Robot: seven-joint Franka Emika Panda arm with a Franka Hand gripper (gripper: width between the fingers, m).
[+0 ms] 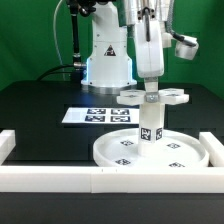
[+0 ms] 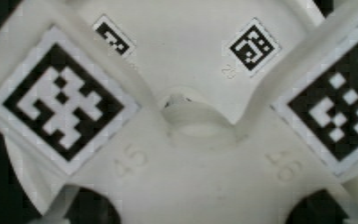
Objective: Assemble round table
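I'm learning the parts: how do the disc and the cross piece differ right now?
The disc is large, round and rimmed; the cross piece is smaller, with lobed arms. The disc lies flat on the table against the border wall; the cross piece sits raised on top of the upright post, under the gripper. Both are white plastic with black-white tags.

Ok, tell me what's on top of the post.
The cross-shaped piece sits atop the post, which stands on the round disc. The hand covers the joint, so its seating is hidden.
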